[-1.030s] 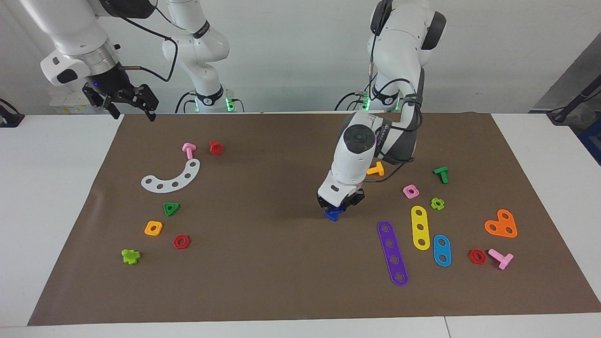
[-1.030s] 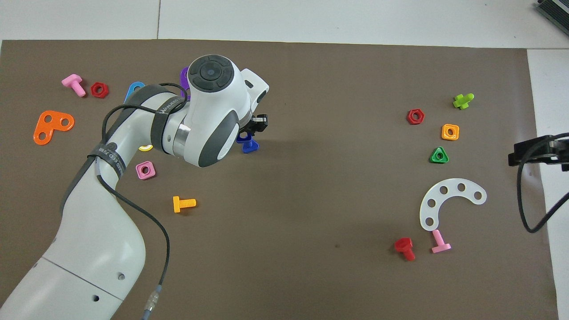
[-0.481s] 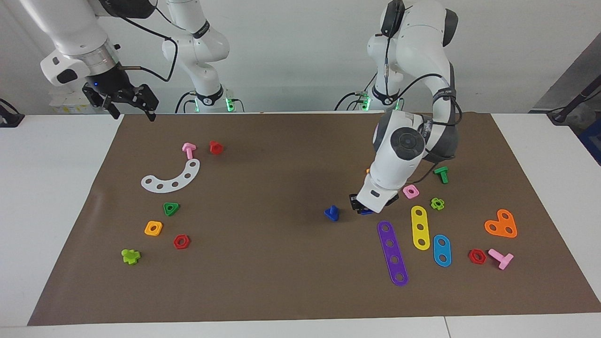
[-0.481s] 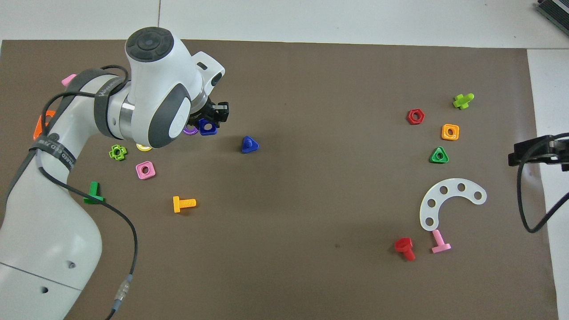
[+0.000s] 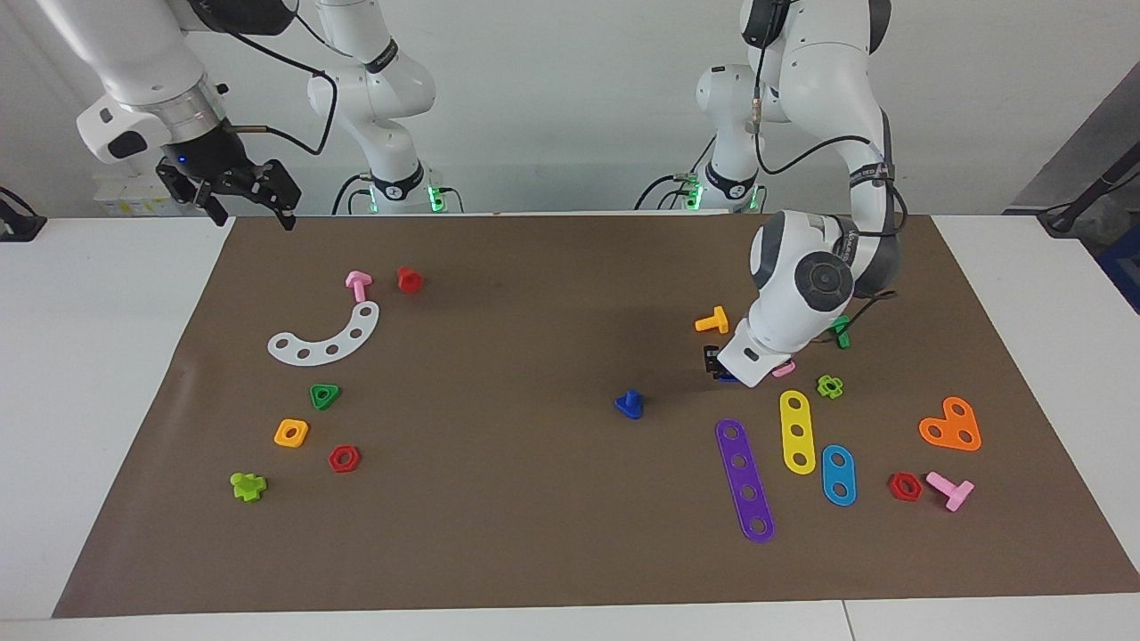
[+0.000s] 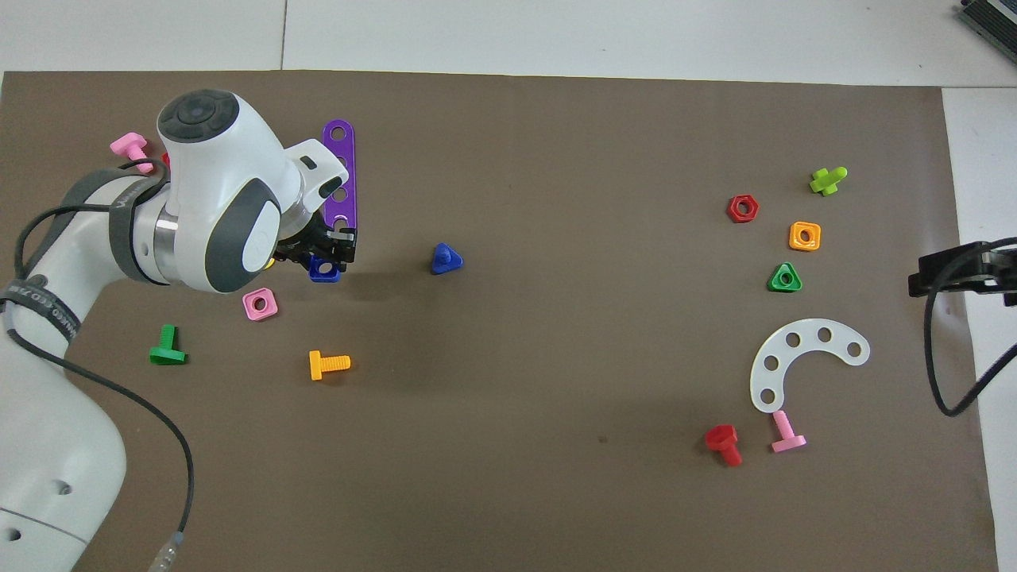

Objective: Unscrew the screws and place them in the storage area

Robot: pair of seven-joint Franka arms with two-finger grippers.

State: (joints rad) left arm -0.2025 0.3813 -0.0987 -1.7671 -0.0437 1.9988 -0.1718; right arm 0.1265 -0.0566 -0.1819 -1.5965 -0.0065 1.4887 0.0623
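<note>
Left end effector clamped on blue square nut, right end effector wide.

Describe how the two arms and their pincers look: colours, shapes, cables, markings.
Both arms are glossy white, rounded segments with dark grey joint caps and bands. The left arm has a round grey end cap, lettering on its dark wrist band, and a black cable looping alongside. Its left pincer is small and black. The right pincer is black with splayed links, a silver wrist ring, and black cabling.
</note>
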